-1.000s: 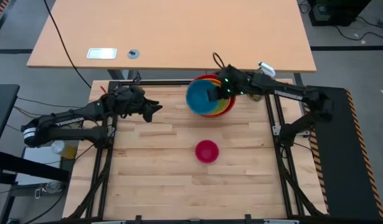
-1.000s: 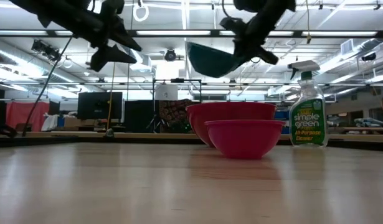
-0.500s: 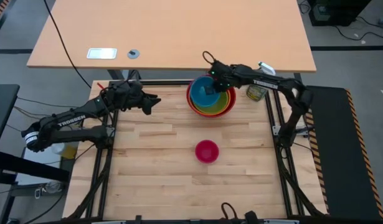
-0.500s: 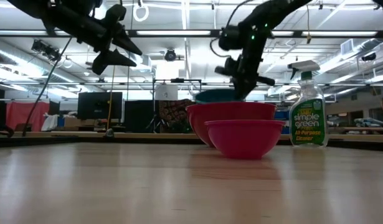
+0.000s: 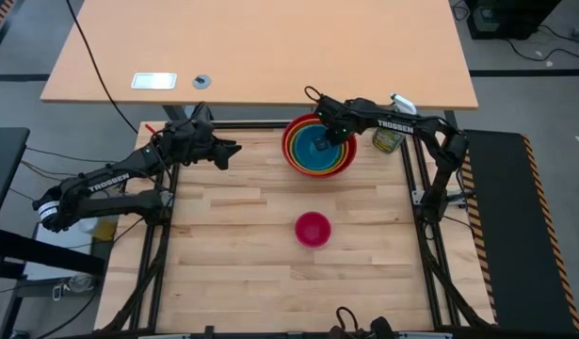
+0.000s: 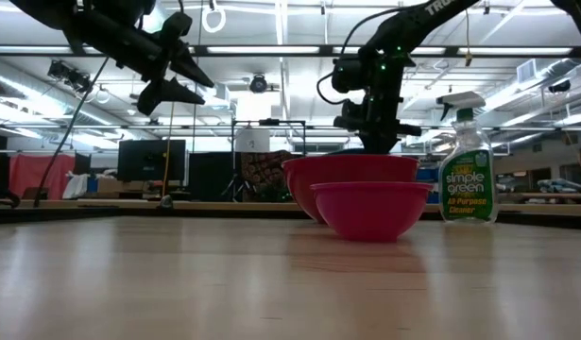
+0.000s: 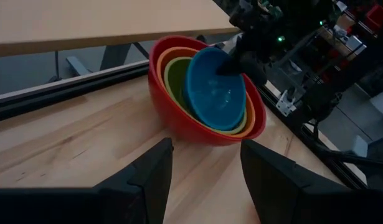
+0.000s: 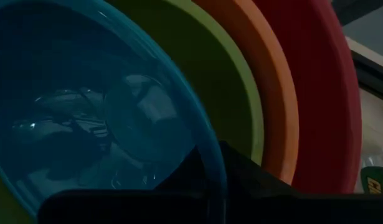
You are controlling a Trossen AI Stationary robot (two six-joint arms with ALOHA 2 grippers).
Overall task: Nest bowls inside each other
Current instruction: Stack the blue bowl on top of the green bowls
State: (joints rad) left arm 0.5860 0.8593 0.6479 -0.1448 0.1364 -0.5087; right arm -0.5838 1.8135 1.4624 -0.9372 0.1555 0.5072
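The blue bowl [image 5: 318, 148] is seated in the lime green bowl [image 7: 177, 79], orange bowl [image 7: 161, 67] and red bowl [image 5: 291, 156] at the tabletop's [image 5: 233, 235] 12 o'clock side. Its rim is pinched by the right gripper [image 5: 328, 135]. The pink bowl [image 5: 313, 229] sits alone near centre. The left gripper [image 5: 234, 151] is held apart at 10 o'clock.

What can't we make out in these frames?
- Low view: orange, lime and blue bowls sit hidden inside the red bowl; the pink bowl covers its lower front.
- Right wrist view: the right gripper's fingers are a dark mass at the blue bowl rim; whether they still pinch it is unclear.
- High view: spray bottle is partly covered by the right arm.
- Left gripper: waiting above the table, finger gap too small in the high view.
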